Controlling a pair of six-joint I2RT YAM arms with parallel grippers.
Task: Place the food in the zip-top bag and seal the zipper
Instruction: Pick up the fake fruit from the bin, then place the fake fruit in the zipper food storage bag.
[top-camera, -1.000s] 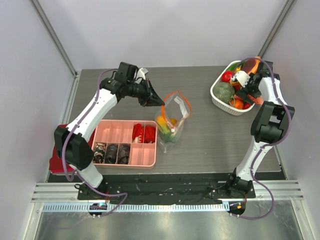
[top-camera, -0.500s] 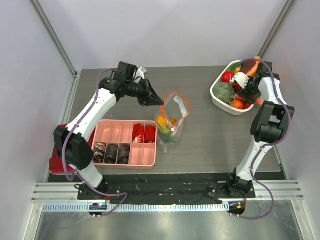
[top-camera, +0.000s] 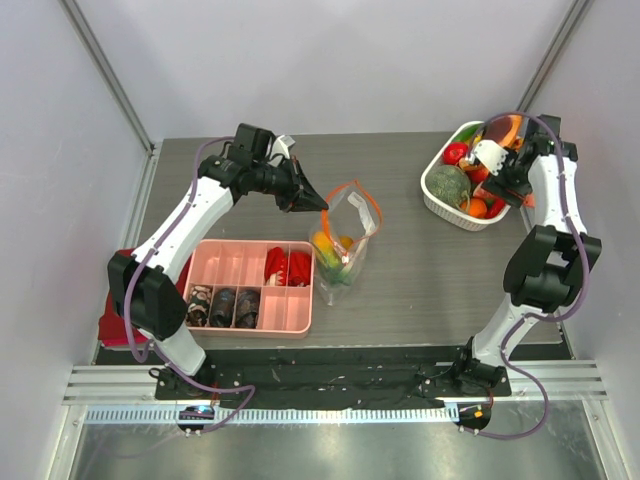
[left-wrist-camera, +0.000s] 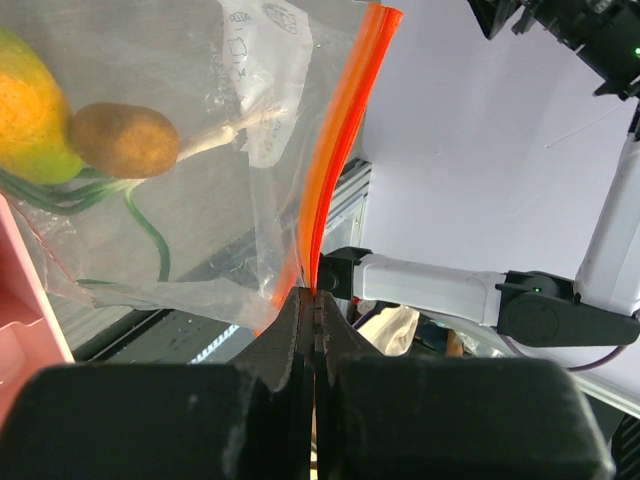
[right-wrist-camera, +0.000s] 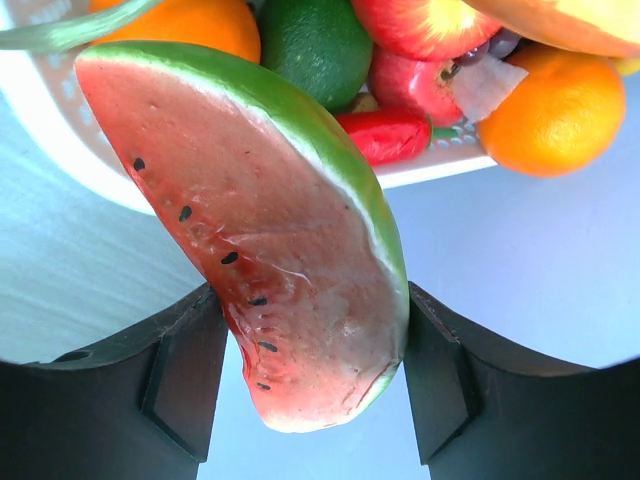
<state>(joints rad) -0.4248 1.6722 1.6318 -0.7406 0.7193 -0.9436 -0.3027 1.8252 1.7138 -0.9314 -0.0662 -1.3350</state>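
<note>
Your left gripper pinched tight, arm reaching forward and inward. Your right gripper clamping half-wide, arm stretched far forward.

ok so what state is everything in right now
bag: upright, mouth open, some food inside
zipper: unsealed, one end pinched
left gripper: shut on the zipper
right gripper: shut on the watermelon slice
watermelon slice: held, not in the bag
basket: holding fruit
tray: some compartments filled, some bare
</note>
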